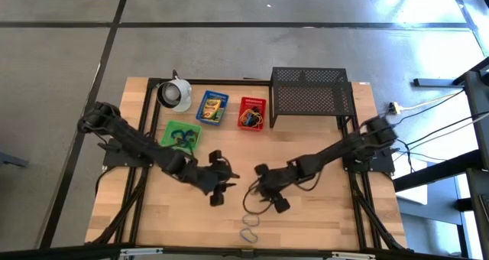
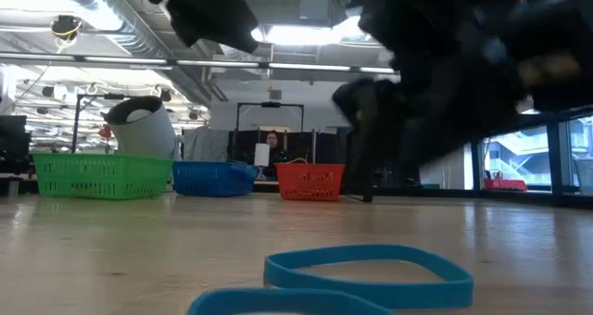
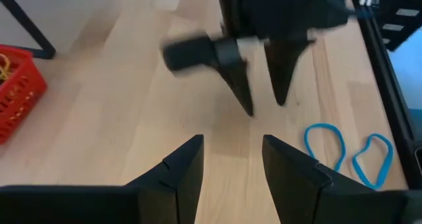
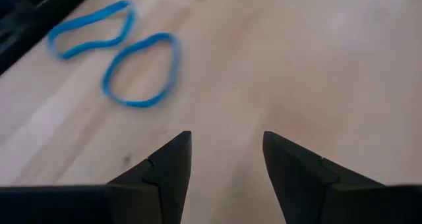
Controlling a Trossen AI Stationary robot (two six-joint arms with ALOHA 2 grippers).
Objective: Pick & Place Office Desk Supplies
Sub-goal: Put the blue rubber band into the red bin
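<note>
1. High view: both arms reach in over the middle of the wooden table (image 1: 153, 222). The left gripper (image 1: 221, 185) and the right gripper (image 1: 263, 191) face each other, near but apart, and neither holds anything. Two blue rubber bands (image 1: 249, 228) lie on bare wood toward the near edge, just below and between the two grippers. Well behind them stand a green basket (image 1: 182, 134), a blue basket (image 1: 212, 108) holding a crayon box, and a red basket (image 1: 251, 113), next to a black mesh rack (image 1: 312, 94) and a white cup (image 1: 176, 94).

2. Low view: one blue band (image 2: 371, 270) lies flat in the foreground with a second one touching or just overlapping it — I cannot tell which. Dark arm parts hang above them, blurred.

3. Left wrist view: the left gripper (image 3: 232, 159) has its fingers parted over empty wood, with nothing between them. The right gripper (image 3: 262, 95) shows just ahead, fingers pointing down, and the bands (image 3: 349, 155) lie off to one side of it.

4. Right wrist view: the right gripper (image 4: 227, 159) is also spread and empty. The bands (image 4: 112, 56) lie ahead and to the side, not between the fingers.

5. Risks, as I judge them: the grippers sit close enough that a reach by both could make them collide. The bands lie thin and flat, so fingertips may skid over one — or snag both, since they lie side by side.
</note>
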